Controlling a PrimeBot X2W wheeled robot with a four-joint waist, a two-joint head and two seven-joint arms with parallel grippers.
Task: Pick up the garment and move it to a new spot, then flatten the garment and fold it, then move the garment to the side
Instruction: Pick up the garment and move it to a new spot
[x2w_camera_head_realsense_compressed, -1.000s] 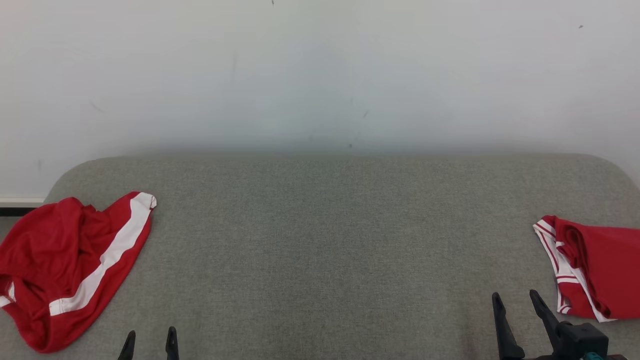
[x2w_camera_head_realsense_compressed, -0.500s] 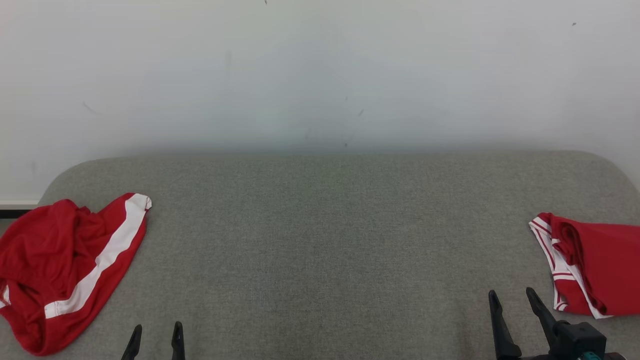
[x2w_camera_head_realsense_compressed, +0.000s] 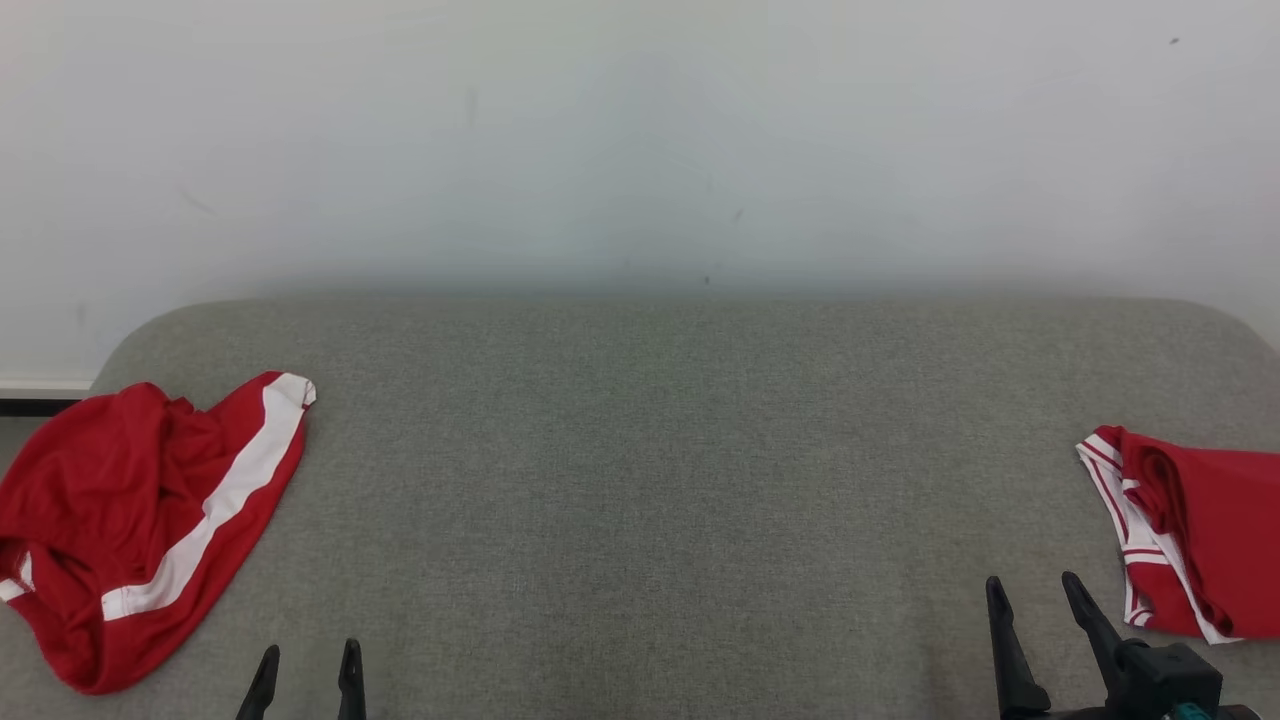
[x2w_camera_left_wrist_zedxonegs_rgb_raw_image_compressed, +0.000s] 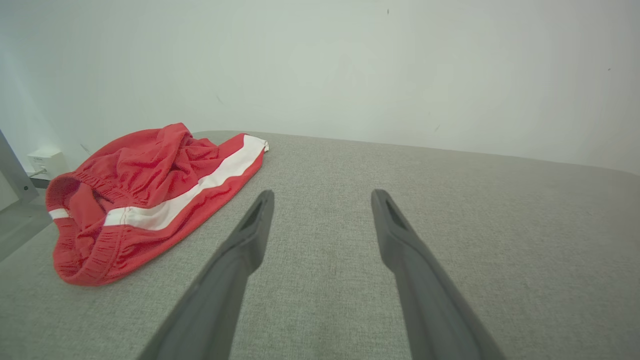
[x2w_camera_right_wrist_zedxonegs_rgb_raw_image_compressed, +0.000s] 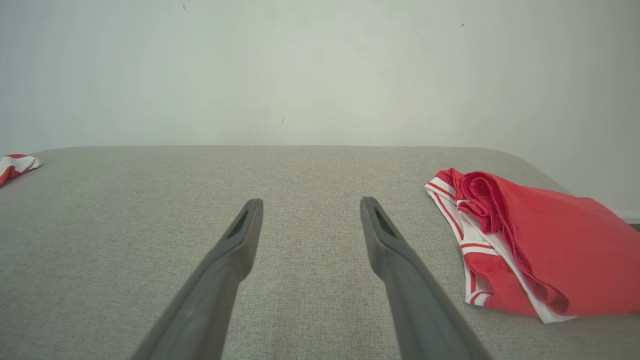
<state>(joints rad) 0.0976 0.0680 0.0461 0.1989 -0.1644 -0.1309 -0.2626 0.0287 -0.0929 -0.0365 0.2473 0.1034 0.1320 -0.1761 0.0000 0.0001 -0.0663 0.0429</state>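
Left gripper (x2w_camera_head_realsense_compressed: 308, 655): at the near edge of the counter (x2w_camera_head_realsense_compressed: 650, 450), low on the left in the head view. Its jaws are spread wide with nothing between them, only grey fabric.
Right gripper (x2w_camera_head_realsense_compressed: 1030, 585): at the near edge on the right. Its jaws are also spread wide and hold nothing.
Red shorts (x2w_camera_head_realsense_compressed: 150, 520): crumpled near the left end of the counter, to the left of the left gripper and a little further ahead. A broad white stripe runs along one leg. In the left wrist view the shorts (x2w_camera_left_wrist_zedxonegs_rgb_raw_image_compressed: 145, 200) show a gathered elastic waistband at the near end. They are apart from the left gripper (x2w_camera_left_wrist_zedxonegs_rgb_raw_image_compressed: 322, 197) and touch neither jaw.
Folded red garment (x2w_camera_head_realsense_compressed: 1210, 530): flat near the right end of the counter, with white and red striped trim on its left edge. In the right wrist view the garment (x2w_camera_right_wrist_zedxonegs_rgb_raw_image_compressed: 540, 235) lies to the right of the right gripper (x2w_camera_right_wrist_zedxonegs_rgb_raw_image_compressed: 311, 202), near the right jaw but not touching.
Between the garments: a wide stretch of grey woven fabric, both garments well apart.
Far edge: rounded corners, against the wall.
Wall (x2w_camera_head_realsense_compressed: 640, 140): plain white, with a few small dark marks.
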